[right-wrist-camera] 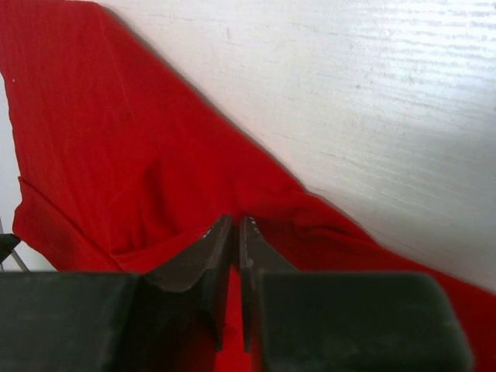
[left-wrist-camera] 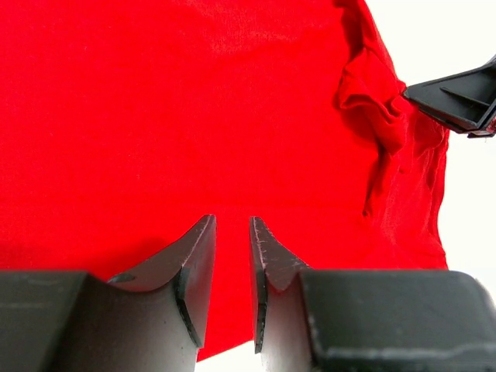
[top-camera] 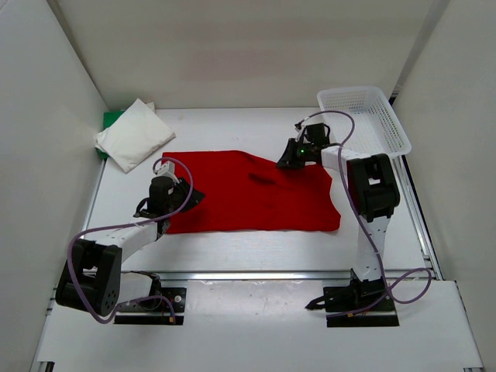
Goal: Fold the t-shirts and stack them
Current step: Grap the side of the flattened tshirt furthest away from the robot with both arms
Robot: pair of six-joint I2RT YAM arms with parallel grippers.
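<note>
A red t-shirt [top-camera: 256, 194] lies spread flat across the middle of the table. My left gripper [top-camera: 190, 200] sits low at its left edge. In the left wrist view its jaws [left-wrist-camera: 232, 221] stand a narrow gap apart over the cloth [left-wrist-camera: 155, 101], with nothing clearly pinched. My right gripper [top-camera: 288, 160] is at the shirt's far right edge, and its fingers [right-wrist-camera: 235, 222] are closed on a raised fold of the red cloth [right-wrist-camera: 101, 139]. A folded white t-shirt [top-camera: 133, 136] rests on a green t-shirt [top-camera: 112, 120] at the back left.
A white mesh basket [top-camera: 391, 128] stands at the back right corner, just behind the right arm. White walls close in the table on three sides. The right gripper's dark fingertip [left-wrist-camera: 457, 97] shows at the right of the left wrist view.
</note>
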